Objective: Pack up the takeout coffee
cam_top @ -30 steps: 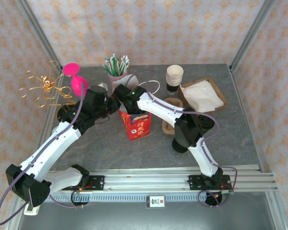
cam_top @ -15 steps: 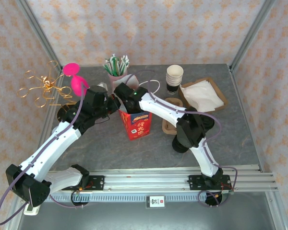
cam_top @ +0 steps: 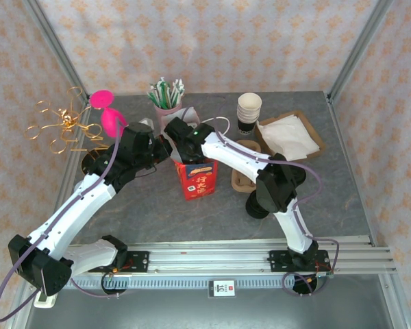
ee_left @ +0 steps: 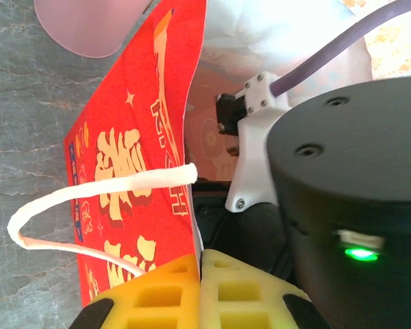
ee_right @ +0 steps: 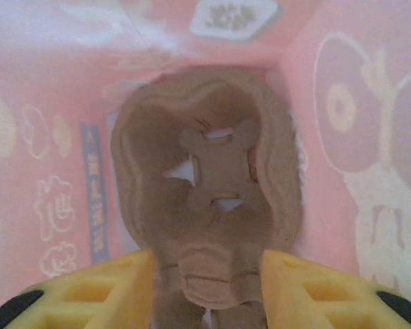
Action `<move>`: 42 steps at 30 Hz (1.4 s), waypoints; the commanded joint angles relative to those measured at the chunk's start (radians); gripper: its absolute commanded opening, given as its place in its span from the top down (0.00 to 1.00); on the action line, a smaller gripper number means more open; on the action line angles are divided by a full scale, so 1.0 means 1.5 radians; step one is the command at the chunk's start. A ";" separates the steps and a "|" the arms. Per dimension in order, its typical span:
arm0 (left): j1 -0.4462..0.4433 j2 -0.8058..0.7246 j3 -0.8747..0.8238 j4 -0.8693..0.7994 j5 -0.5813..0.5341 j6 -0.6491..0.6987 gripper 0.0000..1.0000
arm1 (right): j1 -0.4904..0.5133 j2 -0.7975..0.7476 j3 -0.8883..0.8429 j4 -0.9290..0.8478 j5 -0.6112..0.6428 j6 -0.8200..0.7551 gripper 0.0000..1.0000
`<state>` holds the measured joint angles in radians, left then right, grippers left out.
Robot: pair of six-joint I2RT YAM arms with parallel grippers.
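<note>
Left gripper [ee_left: 199, 258] pinches the red paper bag [cam_top: 198, 181] rim shut-tight at 10 o'clock — keep it taut. Right gripper [ee_right: 207, 266] grips the pulp cup carrier [ee_right: 205, 171] — lower level, release at bottom.

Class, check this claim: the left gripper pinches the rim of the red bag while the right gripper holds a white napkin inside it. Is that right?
Not quite. The right wrist view shows the right gripper holding a brown pulp cup carrier inside the red bag, not a white napkin. The left gripper does pinch the bag's rim.
</note>
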<state>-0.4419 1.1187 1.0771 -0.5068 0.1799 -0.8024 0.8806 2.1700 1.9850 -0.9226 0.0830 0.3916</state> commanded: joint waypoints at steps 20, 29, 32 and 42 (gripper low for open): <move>0.014 -0.007 -0.017 -0.004 0.002 0.020 1.00 | 0.007 -0.034 0.009 0.041 -0.034 -0.009 0.55; 0.013 -0.003 -0.014 -0.008 0.002 0.022 1.00 | 0.010 -0.049 0.011 0.040 -0.004 -0.014 0.49; 0.014 -0.003 -0.017 -0.008 0.003 0.022 1.00 | 0.012 -0.054 0.018 0.032 -0.010 -0.016 0.44; 0.013 0.001 -0.016 -0.003 0.001 0.021 1.00 | 0.019 -0.076 0.041 -0.008 -0.028 -0.003 0.45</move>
<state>-0.4294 1.1183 1.0714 -0.5037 0.1837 -0.7841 0.8894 2.1242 2.0006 -0.9012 0.0383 0.3813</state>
